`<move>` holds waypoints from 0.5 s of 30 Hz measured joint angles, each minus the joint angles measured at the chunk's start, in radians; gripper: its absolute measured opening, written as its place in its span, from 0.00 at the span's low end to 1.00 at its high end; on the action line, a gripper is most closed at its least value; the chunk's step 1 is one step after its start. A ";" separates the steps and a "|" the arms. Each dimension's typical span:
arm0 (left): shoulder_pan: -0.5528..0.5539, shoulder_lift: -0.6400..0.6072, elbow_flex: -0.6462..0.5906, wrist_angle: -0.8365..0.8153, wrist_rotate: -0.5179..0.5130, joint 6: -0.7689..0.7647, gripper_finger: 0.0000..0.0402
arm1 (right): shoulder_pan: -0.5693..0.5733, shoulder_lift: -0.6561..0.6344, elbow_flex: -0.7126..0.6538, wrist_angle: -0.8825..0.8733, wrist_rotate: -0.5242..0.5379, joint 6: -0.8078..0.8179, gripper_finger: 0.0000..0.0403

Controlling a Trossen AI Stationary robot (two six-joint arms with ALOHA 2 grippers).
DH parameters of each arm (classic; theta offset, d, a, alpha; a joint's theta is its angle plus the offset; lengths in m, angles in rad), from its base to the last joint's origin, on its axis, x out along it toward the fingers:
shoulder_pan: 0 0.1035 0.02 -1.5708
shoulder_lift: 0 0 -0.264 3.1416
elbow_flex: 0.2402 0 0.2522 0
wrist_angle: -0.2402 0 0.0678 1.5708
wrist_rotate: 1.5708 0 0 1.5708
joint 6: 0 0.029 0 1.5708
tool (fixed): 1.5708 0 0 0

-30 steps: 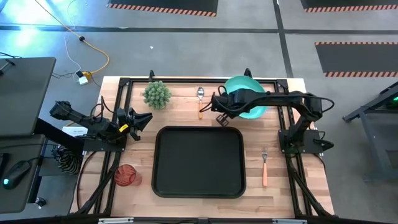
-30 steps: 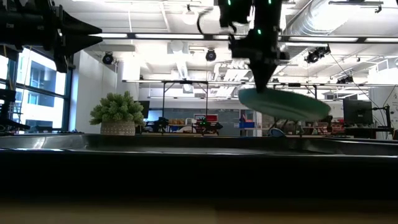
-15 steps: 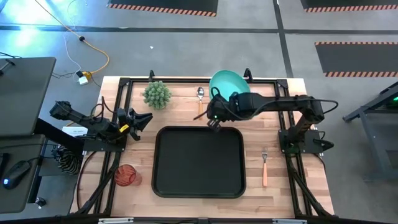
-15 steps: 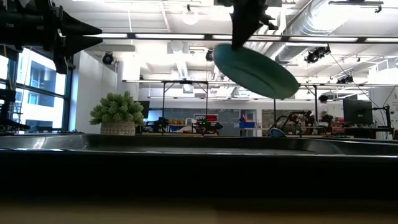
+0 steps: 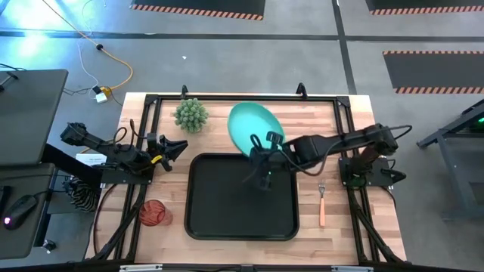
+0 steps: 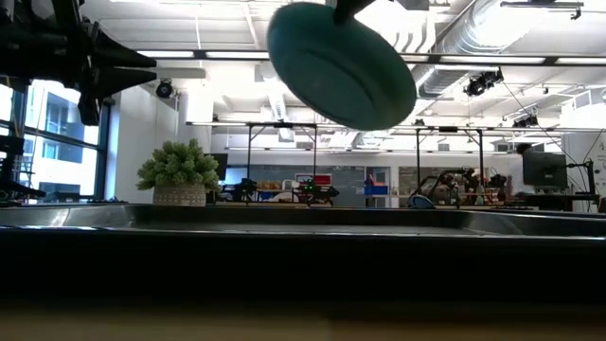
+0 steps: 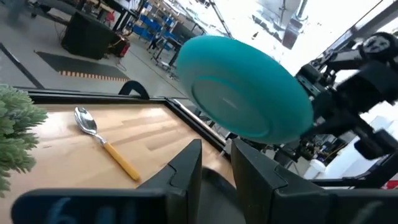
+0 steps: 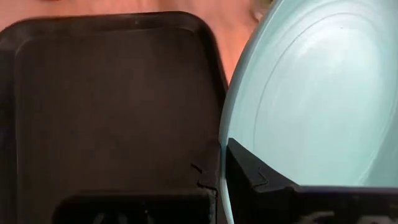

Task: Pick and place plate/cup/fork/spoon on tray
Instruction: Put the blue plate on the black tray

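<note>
The teal plate (image 5: 253,127) hangs tilted in the air over the tray's far edge, held by my right gripper (image 5: 265,143). It also shows in the low view (image 6: 341,62) and the left wrist view (image 7: 242,87). The black tray (image 5: 242,198) lies mid-table. The red cup (image 5: 151,214) stands left of the tray near the front. The fork (image 5: 321,204) lies right of the tray. The spoon (image 7: 102,140) lies on the wood beyond the tray, hidden under the plate in the high view. My left gripper (image 5: 178,145) is open and empty at the table's left edge. My right gripper pinches the plate's rim (image 8: 222,158) between its two fingers, one finger (image 8: 255,177) on the plate's hollow upper face and the other on its underside. The plate is lifted clear, high above the table and steeply tilted, reaching away from the fingers toward the table's far side.
A spiky green plant in a pot (image 5: 190,115) stands at the far left of the table. Black frame rails (image 5: 151,102) run along the table's edges. Bare wood shows left and right of the tray.
My right gripper has carried the plate from the far right of the table toward the left and near side, over the tray's far edge, and upward. The plate, nearly level a second ago, has tipped steeply. My left arm has dipped and turned slightly.
</note>
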 joint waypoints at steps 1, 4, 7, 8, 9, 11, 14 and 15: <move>0.000 0.000 0.000 0.000 0.000 -0.016 0.19 | 0.009 0.000 0.000 0.003 0.000 -0.019 0.00; 0.000 0.000 0.000 0.002 0.000 -0.103 0.19 | 0.029 0.006 0.000 0.022 -0.021 -0.069 0.00; 0.000 0.000 0.000 0.002 0.000 -0.169 0.19 | 0.050 0.031 0.000 0.028 -0.064 -0.122 0.00; 0.000 0.000 0.000 0.003 0.000 -0.180 0.19 | 0.057 0.044 0.000 0.029 -0.082 -0.141 0.00; 0.000 0.000 0.000 0.003 0.000 -0.193 0.19 | 0.064 0.057 0.000 0.029 -0.098 -0.163 0.00; 0.000 0.000 0.000 0.004 0.000 -0.215 0.19 | 0.082 0.088 0.000 0.030 -0.126 -0.209 0.00; 0.000 0.000 0.000 0.005 0.000 -0.250 0.19 | 0.113 0.137 0.000 0.030 -0.136 -0.268 0.00; 0.000 0.000 0.000 0.005 0.000 -0.256 0.19 | 0.123 0.153 0.000 0.030 -0.133 -0.285 0.00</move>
